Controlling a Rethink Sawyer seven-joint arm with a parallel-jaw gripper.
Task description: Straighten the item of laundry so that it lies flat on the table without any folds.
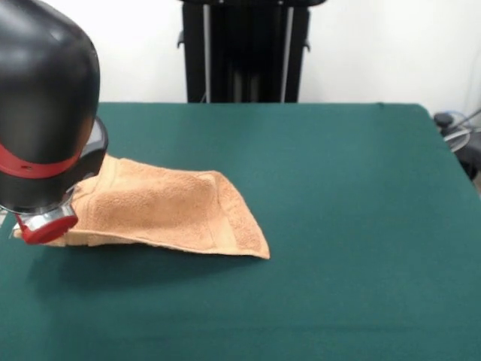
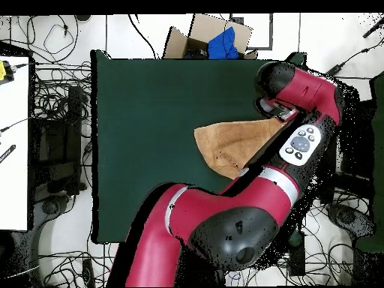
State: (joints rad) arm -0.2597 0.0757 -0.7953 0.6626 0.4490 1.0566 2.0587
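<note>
The peach-orange towel (image 1: 165,207) lies on the left part of the dark green table (image 1: 338,188). It is folded into a wedge with a border band near its right corner, and its left end looks slightly raised off the cloth. The arm's black and red end fills the upper left. The gripper (image 1: 46,224) sits at the towel's left edge, and whether it holds the towel is hidden. In the overhead view the towel (image 2: 232,142) shows near the table's (image 2: 142,127) right side, partly under the red arm (image 2: 300,142).
The black pedestal (image 1: 244,49) stands behind the table's far edge. A cardboard box with blue cloth (image 2: 214,37) sits on the floor beyond the table. Cables (image 2: 56,112) cover the floor around it, and a white bench (image 2: 13,142) stands at the left.
</note>
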